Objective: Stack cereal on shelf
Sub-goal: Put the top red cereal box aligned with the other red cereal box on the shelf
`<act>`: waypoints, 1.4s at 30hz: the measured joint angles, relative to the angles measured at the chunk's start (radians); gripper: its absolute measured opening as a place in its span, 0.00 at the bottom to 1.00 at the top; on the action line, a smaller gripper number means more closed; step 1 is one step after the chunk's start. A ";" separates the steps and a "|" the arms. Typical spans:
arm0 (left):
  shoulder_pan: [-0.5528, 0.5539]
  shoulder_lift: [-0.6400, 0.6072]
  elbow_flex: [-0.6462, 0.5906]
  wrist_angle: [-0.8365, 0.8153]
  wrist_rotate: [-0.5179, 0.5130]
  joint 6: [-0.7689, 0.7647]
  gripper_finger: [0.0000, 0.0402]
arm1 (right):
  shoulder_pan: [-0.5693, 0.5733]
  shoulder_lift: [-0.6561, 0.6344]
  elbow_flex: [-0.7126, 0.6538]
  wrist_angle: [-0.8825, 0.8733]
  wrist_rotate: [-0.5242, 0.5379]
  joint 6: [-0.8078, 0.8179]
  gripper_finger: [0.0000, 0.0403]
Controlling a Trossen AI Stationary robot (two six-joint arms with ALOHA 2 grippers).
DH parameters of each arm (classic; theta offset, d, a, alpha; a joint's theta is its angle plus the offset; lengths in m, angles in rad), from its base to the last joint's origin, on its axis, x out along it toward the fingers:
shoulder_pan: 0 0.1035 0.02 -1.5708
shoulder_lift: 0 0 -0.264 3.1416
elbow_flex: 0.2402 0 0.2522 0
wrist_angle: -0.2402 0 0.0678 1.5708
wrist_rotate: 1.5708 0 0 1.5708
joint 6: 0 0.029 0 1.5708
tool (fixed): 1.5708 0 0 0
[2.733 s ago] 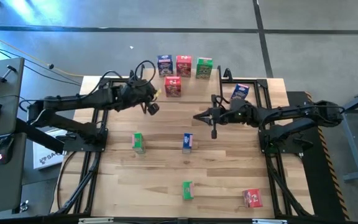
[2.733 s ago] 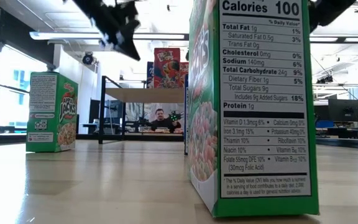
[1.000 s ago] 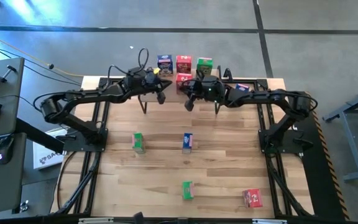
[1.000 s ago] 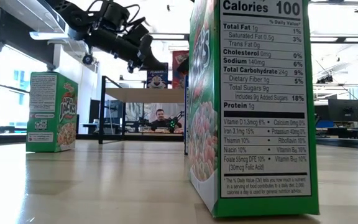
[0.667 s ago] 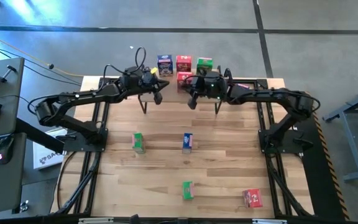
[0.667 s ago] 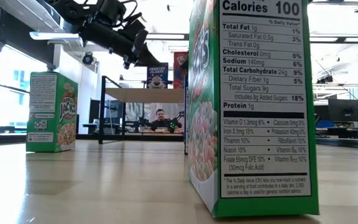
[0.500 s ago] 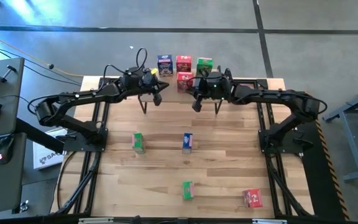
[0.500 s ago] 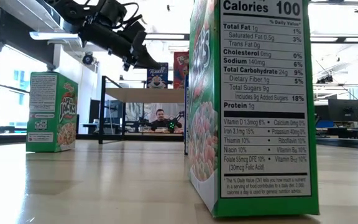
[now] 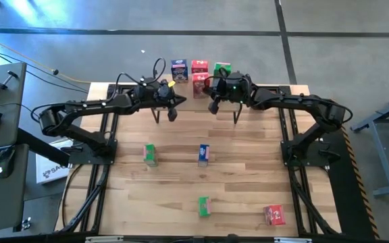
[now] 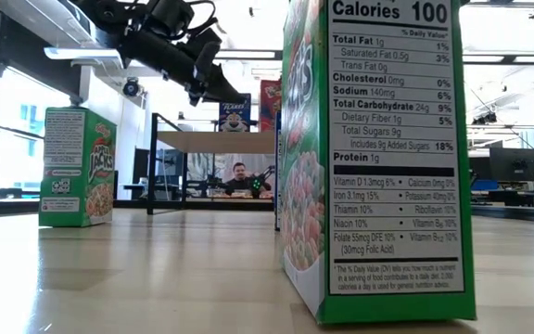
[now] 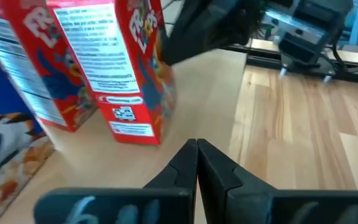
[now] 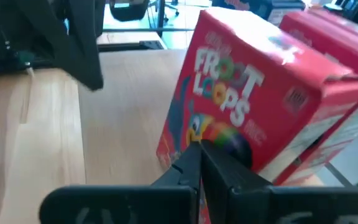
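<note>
The shelf (image 9: 189,100) stands at the table's far edge. On its top stand a blue box (image 9: 179,69), a red box (image 9: 199,66) and a green box (image 9: 223,69) in a far row, with a second red box (image 9: 199,85) in front of them. My left gripper (image 9: 172,113) (image 11: 196,146) is shut and hovers over the shelf's near left part, pointing at the red boxes (image 11: 135,68). My right gripper (image 9: 213,106) (image 12: 199,148) is shut too, close in front of the front red box (image 12: 229,106). My right gripper has its shut fingertips (image 12: 194,155) right at the printed front face (image 12: 219,124) of the front red box, coming level from the near right. The box stands upright on the shelf top. I cannot tell whether the fingertips touch it.
On the tabletop stand a green box (image 9: 150,154), a blue box (image 9: 204,154), a green box (image 9: 204,206) and a red box (image 9: 273,214). The low view is filled by a near green box (image 10: 378,158). A person sits beyond the table (image 10: 239,178).
My right gripper has moved toward the table's far edge, closing on the front red box. My left gripper has stayed over the shelf's left part with only a small shift. Both stay shut. The front red box on the shelf has shifted a little to the right.
</note>
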 joint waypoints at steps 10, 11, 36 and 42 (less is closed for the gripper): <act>-0.010 0.000 0.000 -0.015 -0.003 0.000 0.00 | -0.010 0.000 0.000 0.001 -0.056 0.000 0.00; -0.010 0.000 0.000 -0.016 -0.003 0.000 0.00 | -0.008 0.000 0.000 0.001 -0.075 0.000 0.00; -0.010 0.000 0.000 -0.018 -0.065 0.000 0.00 | 0.012 -0.039 0.040 -0.064 -0.080 -0.005 0.00; -0.022 0.044 0.000 0.089 0.010 -0.026 0.00 | 0.057 -0.089 0.166 -0.458 0.095 -0.043 0.00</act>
